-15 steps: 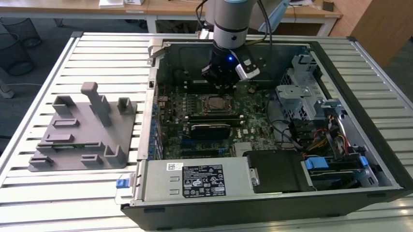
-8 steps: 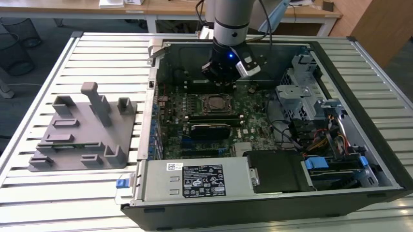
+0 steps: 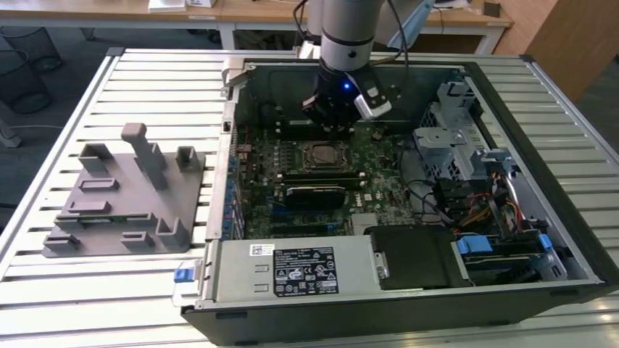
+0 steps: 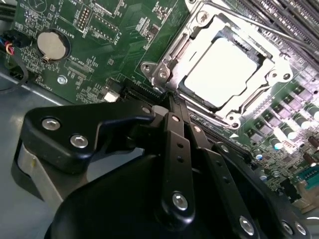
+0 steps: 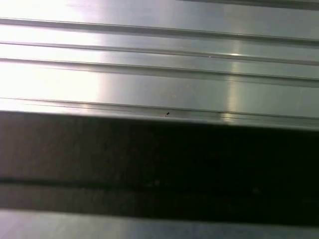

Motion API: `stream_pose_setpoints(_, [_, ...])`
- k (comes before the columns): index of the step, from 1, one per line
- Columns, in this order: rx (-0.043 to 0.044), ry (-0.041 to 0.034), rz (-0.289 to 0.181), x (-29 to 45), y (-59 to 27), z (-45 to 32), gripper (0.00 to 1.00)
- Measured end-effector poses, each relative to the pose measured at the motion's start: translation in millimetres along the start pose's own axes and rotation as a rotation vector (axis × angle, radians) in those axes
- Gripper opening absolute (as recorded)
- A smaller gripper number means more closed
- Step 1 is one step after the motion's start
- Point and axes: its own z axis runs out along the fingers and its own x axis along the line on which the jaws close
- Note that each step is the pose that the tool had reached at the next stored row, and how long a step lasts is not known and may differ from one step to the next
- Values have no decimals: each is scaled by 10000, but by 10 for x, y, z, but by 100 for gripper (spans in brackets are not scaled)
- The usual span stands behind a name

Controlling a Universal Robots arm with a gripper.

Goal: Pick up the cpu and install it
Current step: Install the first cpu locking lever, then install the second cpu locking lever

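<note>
Cpu [image 4: 218, 69] apparently sits seated in the socket frame [image 4: 164, 74], with the hand [image 4: 172, 102] closed, empty, just beside it.

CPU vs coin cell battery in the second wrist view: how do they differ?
The CPU is square and bright white; the coin cell battery is round and duller grey. The CPU is much larger. The CPU sits inside a metal socket frame; the battery sits in a small holder. Both lie flat on the green motherboard.

Silver-grey cylindrical arm [image 3: 346, 29], blue-lit black wrist, black pincer [image 4: 172, 107] of screw-studded linkage bars.
</note>
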Motion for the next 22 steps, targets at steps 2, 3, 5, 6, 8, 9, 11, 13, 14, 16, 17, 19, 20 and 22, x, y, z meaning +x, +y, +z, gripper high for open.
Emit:
stream_pose_setpoints(2, [0,0,0,0,-9,0,11])
stream_pose_setpoints(3, [0,0,0,0,-12,0,11])
stream_pose_setpoints(5, [0,0,0,1,-21,-1,11])
stream_pose_setpoints(6, [0,0,0,1,-24,-1,11])
stream_pose_setpoints(8, [1,0,0,1,-31,-1,11])
stream_pose_setpoints(9, [0,0,0,1,-34,-1,11])
stream_pose_setpoints(11, [1,0,0,1,-40,-2,11])
stream_pose_setpoints(13, [1,0,0,1,-49,-2,11])
stream_pose_setpoints(14, [1,0,0,2,-55,-3,11])
stream_pose_setpoints(16, [1,1,0,1,-68,-3,11])
stream_pose_setpoints(17, [1,0,1,1,-78,-4,11])
stream_pose_setpoints(19, [0,0,1,3,-101,-4,11])
stream_pose_setpoints(20, [1,0,0,3,-110,-5,11])
stream_pose_setpoints(22, [0,0,1,4,-128,-5,11])
